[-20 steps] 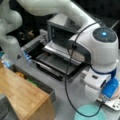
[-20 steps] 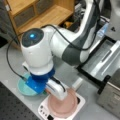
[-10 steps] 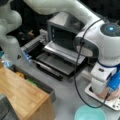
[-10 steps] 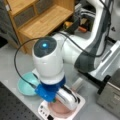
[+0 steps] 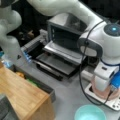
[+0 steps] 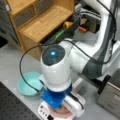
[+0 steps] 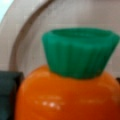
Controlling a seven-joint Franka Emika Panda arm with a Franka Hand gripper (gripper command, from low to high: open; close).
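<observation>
An orange toy carrot (image 7: 67, 95) with a green top (image 7: 80, 52) fills the wrist view, held in my gripper at a pale pink bowl (image 7: 30, 32). My gripper (image 7: 67, 105) straddles it, with a dark finger (image 7: 8, 87) at the carrot's left side. In both front views the gripper (image 5: 100, 89) (image 6: 60, 108) reaches down into the pink bowl (image 5: 113, 96) (image 6: 64, 115), which stands on a white scale (image 5: 110, 104) (image 6: 43, 111). The fingertips are hidden inside the bowl there.
A teal bowl (image 5: 90, 113) (image 6: 26, 83) sits beside the scale. A toaster oven (image 5: 65, 37) (image 6: 112, 92) stands with its door down (image 5: 58, 56). A wooden shelf unit (image 5: 22, 95) (image 6: 42, 22) is close by, with small items in a dark tray (image 6: 62, 30).
The arm has moved sideways over the scale, with the gripper still low at the pink bowl.
</observation>
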